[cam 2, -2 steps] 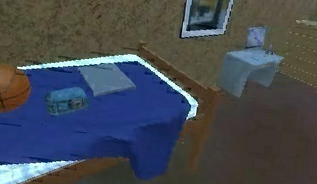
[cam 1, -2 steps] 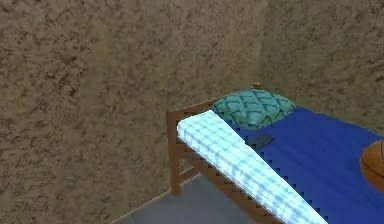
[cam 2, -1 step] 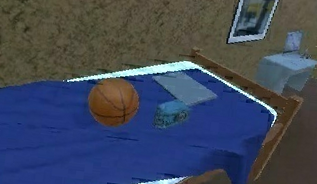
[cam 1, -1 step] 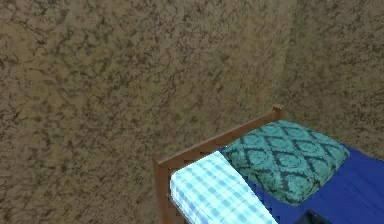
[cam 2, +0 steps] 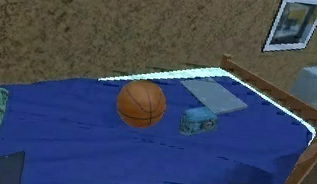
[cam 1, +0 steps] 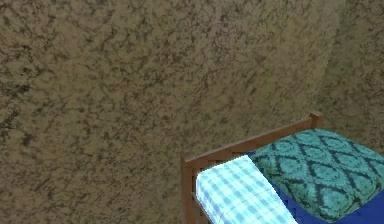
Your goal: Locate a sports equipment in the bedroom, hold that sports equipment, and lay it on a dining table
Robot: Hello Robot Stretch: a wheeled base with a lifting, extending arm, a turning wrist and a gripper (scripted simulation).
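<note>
Sitting midway on the bed point(cam 2: 71, 135), a small teal box point(cam 2: 198, 122), contents unseen, is beside an orange, dark-seamed basketball point(cam 2: 142, 105); jaws' state cannot be told.

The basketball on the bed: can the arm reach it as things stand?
Probably yes. The basketball lies uncovered on the blue blanket, nothing stands in front of it, and the small teal box sits apart beside it.

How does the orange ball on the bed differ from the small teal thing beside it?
The orange ball is round; the teal thing is boxy. The orange ball is bigger and stands taller than the teal thing, which sits low. Both rest on the blue blanket.
</note>
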